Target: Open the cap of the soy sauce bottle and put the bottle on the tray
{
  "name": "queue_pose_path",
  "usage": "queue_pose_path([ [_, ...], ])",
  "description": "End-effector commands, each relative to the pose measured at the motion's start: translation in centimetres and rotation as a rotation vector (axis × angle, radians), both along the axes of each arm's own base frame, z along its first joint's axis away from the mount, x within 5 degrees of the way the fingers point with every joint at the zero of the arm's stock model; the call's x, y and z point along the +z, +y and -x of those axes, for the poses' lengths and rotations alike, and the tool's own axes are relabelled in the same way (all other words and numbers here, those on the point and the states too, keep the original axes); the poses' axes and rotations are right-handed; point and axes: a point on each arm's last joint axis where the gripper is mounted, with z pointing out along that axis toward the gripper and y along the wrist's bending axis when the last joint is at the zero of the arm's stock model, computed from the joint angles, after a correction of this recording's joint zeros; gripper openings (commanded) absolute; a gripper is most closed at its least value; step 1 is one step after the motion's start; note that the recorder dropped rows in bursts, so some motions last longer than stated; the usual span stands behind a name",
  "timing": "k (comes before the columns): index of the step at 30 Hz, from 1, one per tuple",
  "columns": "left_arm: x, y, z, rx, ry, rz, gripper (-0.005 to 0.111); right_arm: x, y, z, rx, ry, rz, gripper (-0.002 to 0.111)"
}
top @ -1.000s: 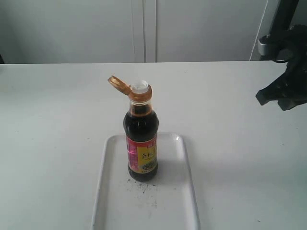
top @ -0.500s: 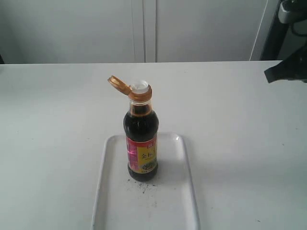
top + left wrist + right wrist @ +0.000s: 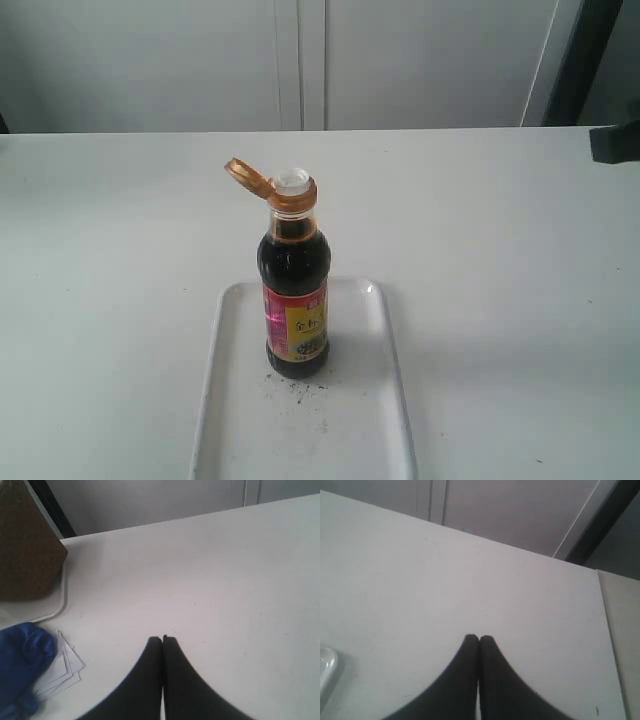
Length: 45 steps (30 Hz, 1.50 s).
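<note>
1. Soy sauce bottle [image 3: 295,285]: small, clear, dark brown-black liquid, pink-and-yellow label. It stands upright on the flat white rectangular plastic tray [image 3: 350,430], toward the tray's 12 o'clock end.
2. Orange-gold plastic flip-top cap [image 3: 285,190] is open. The hinged flap [image 3: 243,173] leans out toward 10 o'clock, and the white spout [image 3: 293,180] is exposed.
3. Dark speckles [image 3: 298,388] lie on the tray at 6 o'clock of the bottle's base.
4. The tray lies on the white desk [image 3: 110,260], at 6 o'clock in the exterior view.
5. Left tool [image 3: 162,639]: black fingers pressed together, clenched on nothing, over bare desk. A blue soft lump [image 3: 20,670] touches some white paper slips [image 3: 67,667] nearby.
6. Right tool [image 3: 479,639]: clenched, empty, well apart from the bottle.
</note>
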Motion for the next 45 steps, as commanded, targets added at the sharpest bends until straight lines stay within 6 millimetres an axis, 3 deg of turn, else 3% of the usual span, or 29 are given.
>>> queue_pose_path([
  [1, 0.0, -0.2, 1.8, -0.004, -0.086, 0.041, 0.0, 0.1, -0.2, 2.0, -0.004, -0.065, -0.021, 0.0],
  [7, -1.5, -0.4, 4.3, -0.019, -0.235, 0.1, 0.0, -1.7, -0.5, 5.6, -0.01, -0.207, -0.067, 0.0],
  [12, -1.4, -0.5, 6.0, -0.028, -0.303, 0.126, 0.0, -2.1, -0.7, 7.3, -0.008, -0.218, -0.068, 0.0],
  [16, -1.2, -0.5, 6.8, -0.031, -0.339, 0.124, 0.0, -2.1, -0.7, 7.3, -0.008, -0.214, -0.068, 0.0],
  [34, -1.3, -0.5, 6.7, -0.031, -0.347, 0.122, 0.0, -2.1, -0.7, 7.3, -0.008, -0.214, -0.068, 0.0],
  [37, -2.1, -0.5, 6.5, -0.03, -0.393, 0.136, 0.0, -2.1, -0.7, 7.3, -0.008, -0.214, -0.068, 0.0],
  [45, -6.7, -0.5, 6.7, -0.025, -0.379, 0.144, 0.0, -2.1, -0.7, 7.3, -0.008, -0.214, -0.068, 0.0],
])
